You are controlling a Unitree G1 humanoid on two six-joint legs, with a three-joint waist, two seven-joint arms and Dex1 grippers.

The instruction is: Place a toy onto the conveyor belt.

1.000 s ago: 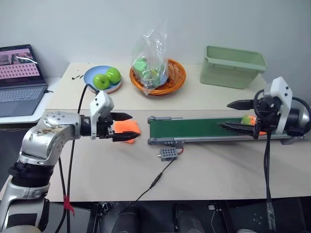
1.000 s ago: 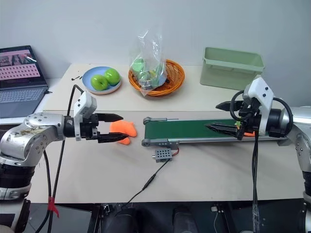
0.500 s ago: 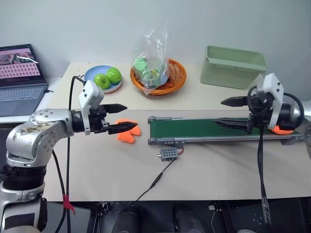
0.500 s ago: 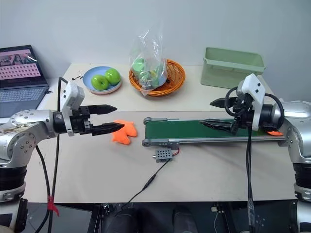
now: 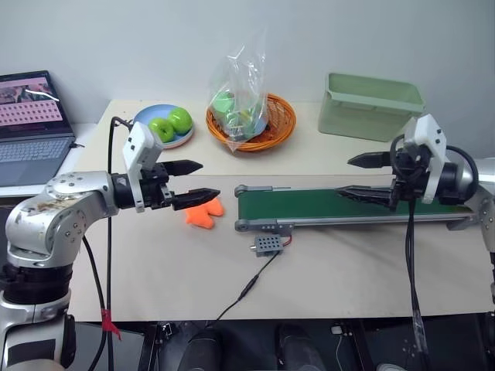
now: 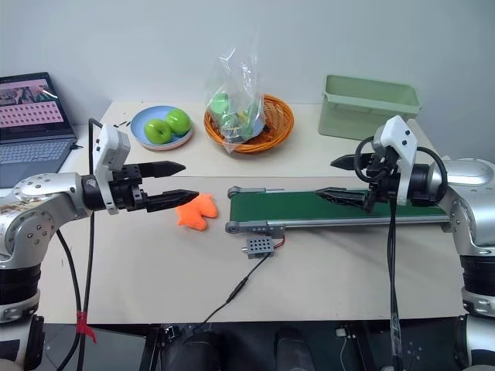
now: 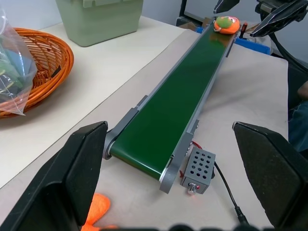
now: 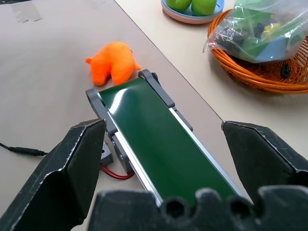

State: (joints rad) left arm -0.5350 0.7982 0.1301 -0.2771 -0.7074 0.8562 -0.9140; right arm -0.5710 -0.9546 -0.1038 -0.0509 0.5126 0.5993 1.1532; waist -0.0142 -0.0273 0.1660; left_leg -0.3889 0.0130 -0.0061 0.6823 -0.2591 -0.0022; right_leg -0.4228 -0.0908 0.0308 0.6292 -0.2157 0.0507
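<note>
- The toy (image 7: 225, 24) now lies on the far right end of the conveyor belt (image 6: 325, 207), green tip turned up, with nothing gripping it; the left wrist view shows it plainly.
- A second ago the right end effector (image 6: 346, 179) was already open and empty above the belt, with that toy lying free at the belt's right end. It has since shifted only slightly over the belt toward the middle, and it now hangs above the green surface with its jaws wide apart and empty.
- The left end effector (image 5: 193, 181) has risen a little higher above the bench (image 6: 325, 286) in the same second. It was already up near the flat two-lobed orange plush (image 6: 193, 211); now it hovers above and beside it, fingers spread wide, holding nothing.
- That plush sits on the bench just off the belt's left roller, apart from the frame.
- The small grey wired box (image 5: 268, 246) stays tucked against the front of the frame.
- By my reading, the placing is done: the toy rests on the belt by its own weight and both arms are clear of it. What remains is only for the arms to pull away without brushing the belt.
</note>
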